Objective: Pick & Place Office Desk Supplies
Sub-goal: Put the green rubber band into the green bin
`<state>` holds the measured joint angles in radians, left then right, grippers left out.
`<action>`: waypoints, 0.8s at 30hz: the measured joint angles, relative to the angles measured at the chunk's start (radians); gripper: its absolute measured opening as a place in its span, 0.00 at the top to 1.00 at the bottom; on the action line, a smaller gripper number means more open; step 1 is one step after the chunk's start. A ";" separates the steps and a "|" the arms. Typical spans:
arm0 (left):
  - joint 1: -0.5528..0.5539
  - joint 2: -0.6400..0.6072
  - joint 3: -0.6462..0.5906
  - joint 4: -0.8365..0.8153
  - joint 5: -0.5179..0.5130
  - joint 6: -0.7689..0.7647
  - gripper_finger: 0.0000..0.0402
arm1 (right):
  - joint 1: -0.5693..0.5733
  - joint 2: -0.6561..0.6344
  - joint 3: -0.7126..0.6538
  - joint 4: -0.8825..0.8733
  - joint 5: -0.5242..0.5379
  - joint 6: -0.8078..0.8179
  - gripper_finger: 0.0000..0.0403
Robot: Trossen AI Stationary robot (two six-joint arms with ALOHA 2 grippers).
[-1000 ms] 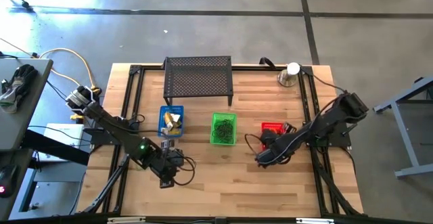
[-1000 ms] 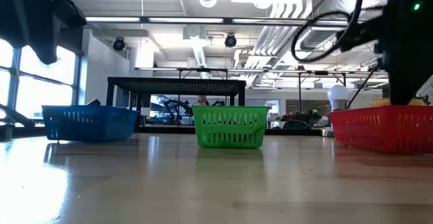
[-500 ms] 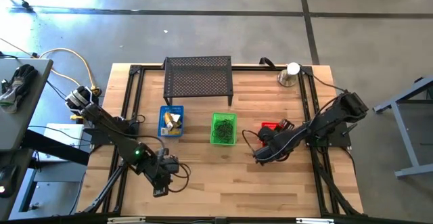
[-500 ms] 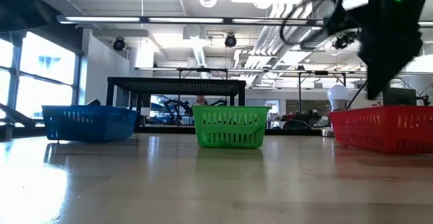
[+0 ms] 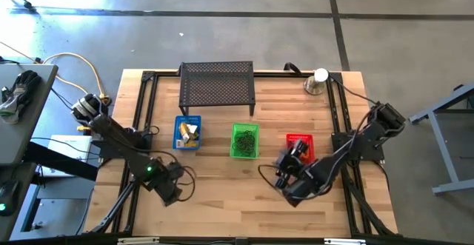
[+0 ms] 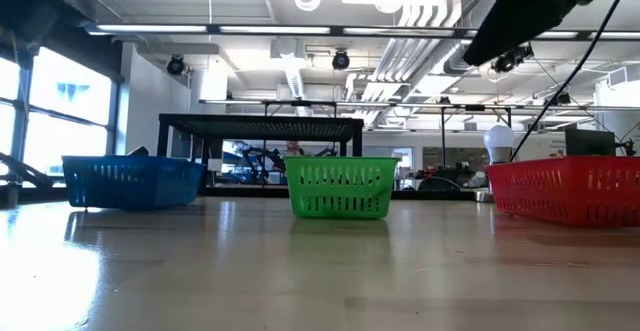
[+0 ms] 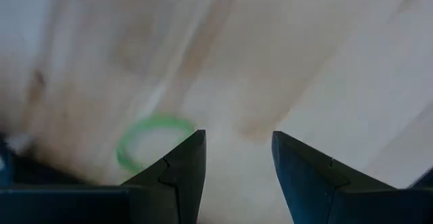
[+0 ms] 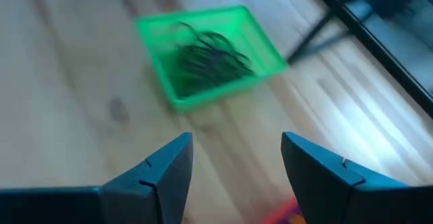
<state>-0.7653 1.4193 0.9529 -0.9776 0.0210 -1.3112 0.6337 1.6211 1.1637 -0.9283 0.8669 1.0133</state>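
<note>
Left gripper (image 7: pixel 238 166) hung low over the desk (image 5: pixel 222 193) near its front-left corner, jaws apart with nothing between them. A loose green loop (image 7: pixel 152 143) lay flat on the wood just beside one finger, outside the gap, not in it.

Right gripper (image 8: pixel 237 166) sat over the front-right part of the desk, just in front of the red basket (image 5: pixel 300 143), jaws spread and empty, looking toward the green basket (image 8: pixel 206 51) with its tangle of dark loops (image 8: pixel 210 53).

Yellow blocks (image 5: pixel 190 132) were in the blue basket (image 5: pixel 187 132) toward the left.

Risks as I read them:
- Closing as I stood would miss the loop; it was off to the side of my left jaws.
- Loop is thin and flat on wood, so fingers could skate over it or flick it away.
- Coming down too hard would jam fingertips into the desk.
- My view was smeared, so alignment was a guess.
</note>
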 joint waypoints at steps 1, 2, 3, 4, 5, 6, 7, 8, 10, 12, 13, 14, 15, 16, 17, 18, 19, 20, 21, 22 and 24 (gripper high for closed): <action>-0.006 0.000 -0.019 0.007 0.033 -0.001 0.59 | 0.004 0.000 0.000 0.031 -0.001 -0.031 0.47; -0.014 0.000 -0.037 0.020 0.053 -0.011 0.59 | 0.006 0.000 0.000 0.063 -0.003 -0.063 0.47; -0.024 0.000 -0.053 0.027 0.072 -0.031 0.59 | 0.009 0.000 0.000 0.091 -0.004 -0.091 0.47; -0.036 0.000 -0.066 0.024 0.078 -0.053 0.59 | 0.008 0.000 0.000 0.115 -0.008 -0.115 0.47; -0.047 0.000 -0.076 0.024 0.085 -0.075 0.59 | 0.008 0.000 0.000 0.138 -0.015 -0.134 0.47; -0.058 0.000 -0.085 0.029 0.093 -0.096 0.59 | 0.008 0.000 0.000 0.156 -0.029 -0.150 0.47; -0.069 0.000 -0.092 0.032 0.096 -0.111 0.59 | 0.008 0.000 0.000 0.172 -0.039 -0.158 0.47; -0.080 0.000 -0.097 0.032 0.095 -0.121 0.59 | 0.008 0.000 0.000 0.185 -0.043 -0.168 0.47; -0.103 0.000 -0.103 0.032 0.094 -0.138 0.59 | 0.008 0.000 0.000 0.207 -0.047 -0.183 0.47; -0.117 0.003 -0.108 0.032 0.089 -0.161 0.59 | 0.008 0.000 0.000 0.228 -0.048 -0.201 0.47; -0.126 0.004 -0.114 0.036 0.079 -0.164 0.59 | 0.008 0.000 0.000 0.239 -0.051 -0.210 0.47; -0.135 0.004 -0.118 0.039 0.071 -0.164 0.59 | 0.008 0.000 0.000 0.250 -0.056 -0.222 0.47; -0.143 0.004 -0.122 0.044 0.060 -0.164 0.59 | 0.008 0.000 0.000 0.262 -0.058 -0.233 0.47; -0.150 0.004 -0.126 0.044 0.050 -0.164 0.59 | 0.008 0.000 0.000 0.275 -0.058 -0.241 0.47; -0.157 0.004 -0.129 0.044 0.038 -0.164 0.59 | 0.007 0.000 0.000 0.289 -0.058 -0.254 0.47; -0.164 0.005 -0.133 0.044 0.027 -0.166 0.59 | 0.006 0.000 0.000 0.302 -0.058 -0.264 0.47; -0.168 0.005 -0.137 0.043 0.026 -0.179 0.59 | 0.005 0.000 0.000 0.316 -0.059 -0.277 0.47; -0.172 0.004 -0.141 0.045 0.026 -0.195 0.59 | 0.005 0.000 0.000 0.333 -0.060 -0.285 0.47; -0.173 0.004 -0.146 0.044 0.029 -0.211 0.59 | 0.004 0.000 0.000 0.348 -0.060 -0.291 0.47; -0.173 0.004 -0.151 0.044 0.028 -0.221 0.59 | 0.001 0.000 0.000 0.363 -0.061 -0.304 0.47; -0.174 0.004 -0.161 0.050 0.029 -0.236 0.59 | 0.000 0.000 0.000 0.391 -0.079 -0.322 0.47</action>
<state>-0.9394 1.4235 0.7918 -0.9278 0.0499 -1.5468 0.6335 1.6211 1.1637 -0.5373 0.7882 0.6915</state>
